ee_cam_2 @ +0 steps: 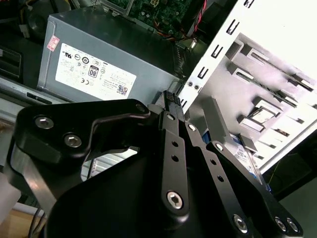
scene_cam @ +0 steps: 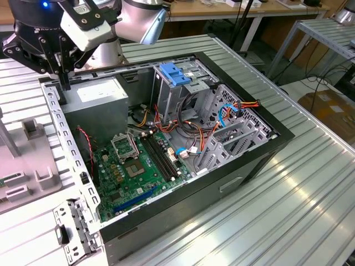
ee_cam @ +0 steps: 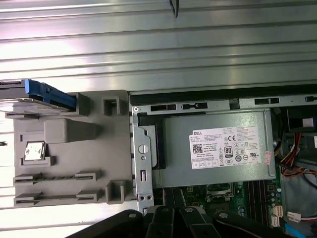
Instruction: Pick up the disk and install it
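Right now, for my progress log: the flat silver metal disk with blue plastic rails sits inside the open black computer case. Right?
No. The disk sits in the grey plastic holder outside the open black computer case, not inside it; the first wrist view shows this.

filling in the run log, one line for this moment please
phase: pre-pick | gripper: shut, empty, near power supply | disk: in grey holder

Grey power supply box (ee_cam_2: pixel 124 44) with white sticker, just beyond the fingers (ee_cam_2: pixel 171 134). Open computer case (scene_cam: pixel 277 138) under them. Green motherboard (scene_cam: pixel 127 172) and blue latch (scene_cam: pixel 173 75) farther off. Grey holder (ee_cam: pixel 64 158) near.
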